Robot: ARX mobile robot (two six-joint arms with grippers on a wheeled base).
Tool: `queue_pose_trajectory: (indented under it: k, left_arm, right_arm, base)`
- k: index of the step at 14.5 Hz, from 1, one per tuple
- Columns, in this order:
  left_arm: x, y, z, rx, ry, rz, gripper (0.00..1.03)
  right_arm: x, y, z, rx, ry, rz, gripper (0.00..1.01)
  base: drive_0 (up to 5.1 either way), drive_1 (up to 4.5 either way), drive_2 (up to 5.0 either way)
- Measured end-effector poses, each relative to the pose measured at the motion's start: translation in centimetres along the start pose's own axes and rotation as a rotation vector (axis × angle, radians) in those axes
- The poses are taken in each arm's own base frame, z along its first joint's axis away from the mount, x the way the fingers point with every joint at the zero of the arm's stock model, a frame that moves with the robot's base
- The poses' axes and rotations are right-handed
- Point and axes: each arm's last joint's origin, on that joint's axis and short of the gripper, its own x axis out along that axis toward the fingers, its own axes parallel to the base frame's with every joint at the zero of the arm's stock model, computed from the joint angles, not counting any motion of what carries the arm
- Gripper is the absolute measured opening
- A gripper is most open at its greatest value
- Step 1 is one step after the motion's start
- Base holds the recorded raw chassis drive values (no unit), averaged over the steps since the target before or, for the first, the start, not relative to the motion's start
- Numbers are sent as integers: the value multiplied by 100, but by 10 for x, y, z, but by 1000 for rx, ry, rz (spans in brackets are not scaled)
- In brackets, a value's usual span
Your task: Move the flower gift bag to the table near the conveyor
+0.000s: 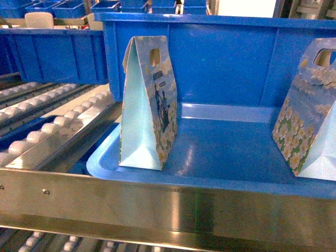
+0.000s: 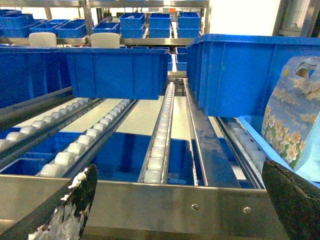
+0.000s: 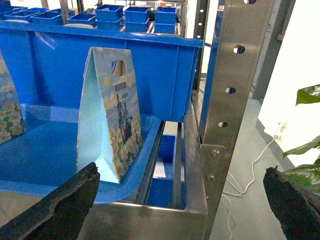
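Two flower gift bags stand upright in a blue crate (image 1: 220,152) on the conveyor (image 1: 58,126), one at the left (image 1: 149,102), one at the right edge (image 1: 307,113). More blue crates (image 2: 117,72) line the steel rack behind. Each bag shows daisies, sky and a cut-out handle. Both arms' fingers (image 2: 60,212) (image 3: 60,205) are spread apart, holding nothing.

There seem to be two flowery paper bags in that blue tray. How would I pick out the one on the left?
Find the big blue crate sitting behind the steel front rail. Two gift bags stand inside; the left gift bag is at the crate's front left corner, fully in view and upright. The other leans at the right edge, cut off.
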Motion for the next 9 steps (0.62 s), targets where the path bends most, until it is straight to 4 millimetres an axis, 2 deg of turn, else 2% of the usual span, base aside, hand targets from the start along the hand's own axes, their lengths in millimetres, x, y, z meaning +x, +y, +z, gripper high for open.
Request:
queue_pose_trajectory:
  k: [9]
  left_arm:
    - [0, 0, 0, 0, 0, 0, 98]
  right_arm:
    - [0, 0, 0, 0, 0, 0, 98]
  base:
    - [0, 0, 0]
